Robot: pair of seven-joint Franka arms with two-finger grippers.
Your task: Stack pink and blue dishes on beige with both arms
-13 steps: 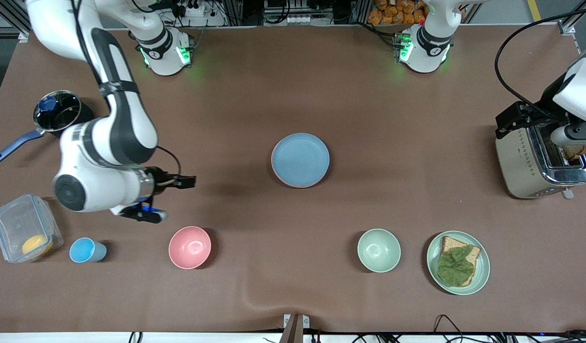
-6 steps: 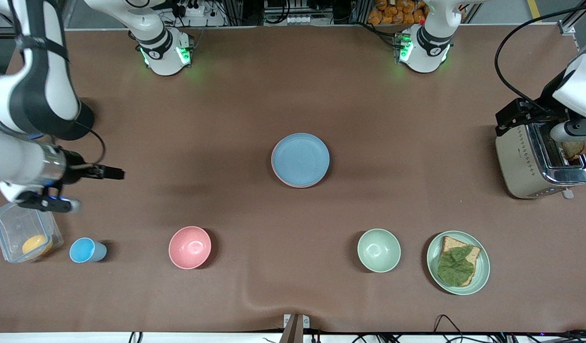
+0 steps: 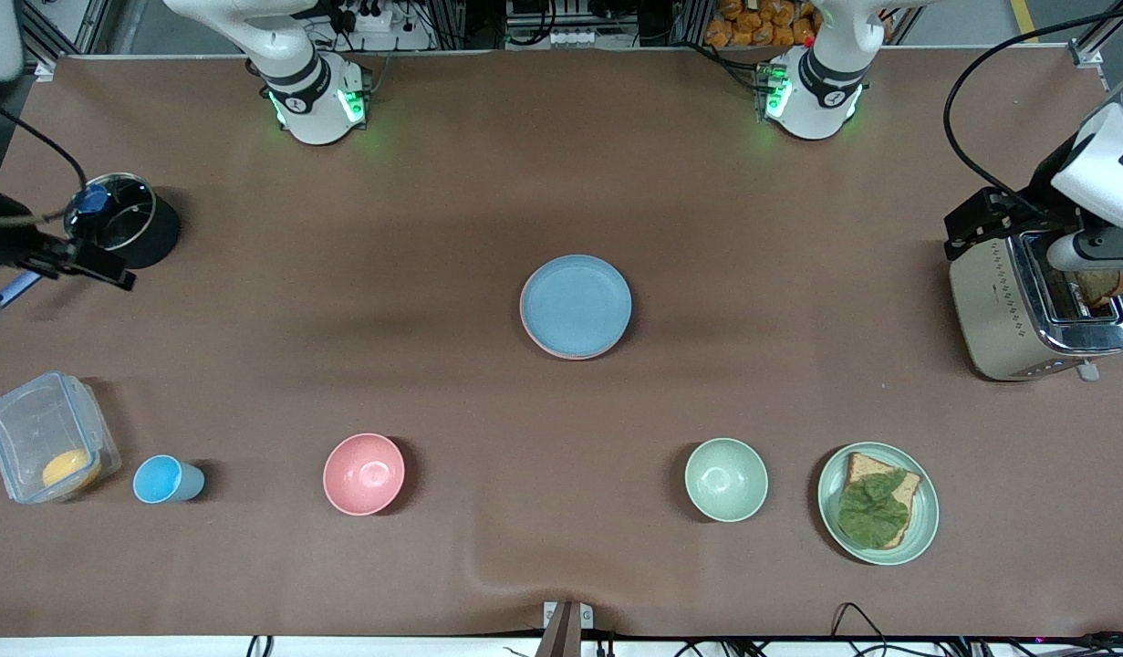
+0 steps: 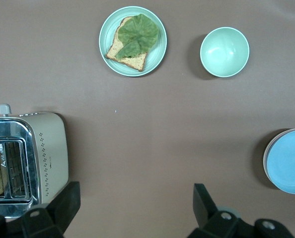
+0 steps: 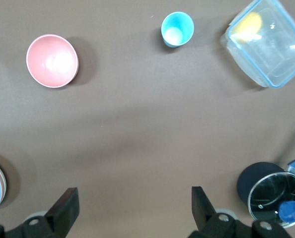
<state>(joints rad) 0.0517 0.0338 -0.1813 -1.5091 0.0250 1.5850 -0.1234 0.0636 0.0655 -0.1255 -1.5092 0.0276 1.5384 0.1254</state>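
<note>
The light blue plate (image 3: 576, 306) lies flat at the table's middle, on top of a stack. A pink rim (image 5: 2, 181) of the pink plate peeks out beneath it. The beige plate is hidden under them. The same stack shows at the edge of the left wrist view, with the blue plate (image 4: 289, 161) uppermost. My right gripper (image 3: 100, 266) hangs open and empty high over the right arm's end of the table, by the pot; its own view shows the right gripper (image 5: 133, 204) over bare cloth. My left gripper (image 3: 976, 228) waits open over the toaster, and the left gripper (image 4: 135, 206) holds nothing.
Nearer the camera stand a pink bowl (image 3: 364, 474), a blue cup (image 3: 164, 480), a clear box (image 3: 46, 447) with something yellow, a green bowl (image 3: 726, 479) and a green plate (image 3: 926, 520) with toast. A lidded pot (image 3: 114, 219) and a toaster (image 3: 1026, 306) sit at the table's ends.
My right arm has swung up and away from beside the pink bowl to the table's end near the pot. The left arm and the plates have stayed put.
</note>
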